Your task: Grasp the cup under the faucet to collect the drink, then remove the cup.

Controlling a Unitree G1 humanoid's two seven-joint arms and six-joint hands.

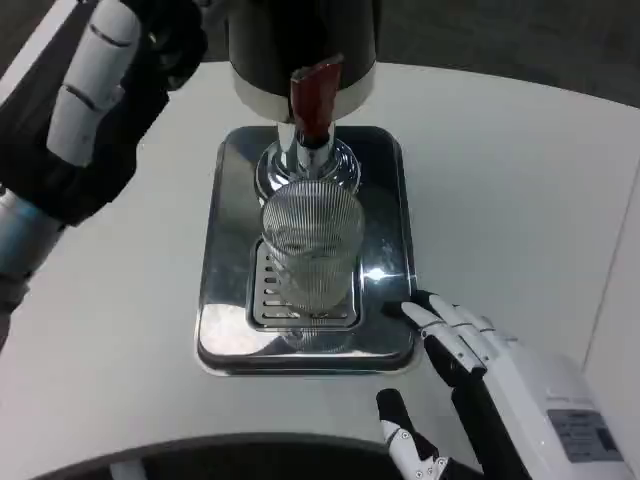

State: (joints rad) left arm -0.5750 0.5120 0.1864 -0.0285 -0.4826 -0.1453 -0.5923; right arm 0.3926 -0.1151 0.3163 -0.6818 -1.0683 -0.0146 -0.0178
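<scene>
A clear ribbed cup [312, 250] stands upright on the slotted grate of a shiny metal drip tray [225, 250], right under the chrome faucet [303, 155] with its red lever [315, 95]. My right hand [470, 370] is at the tray's near right corner, fingers spread and pointing toward the cup, a short gap from it, holding nothing. My left hand [95, 90] hovers high at the upper left, close to the camera, beside the dispenser's dark body [300, 40]; I cannot tell how its fingers lie.
The tray sits on a round white table [520, 190]. A dark rounded edge [200, 455] runs along the bottom of the picture. A white panel [620, 330] borders the right side.
</scene>
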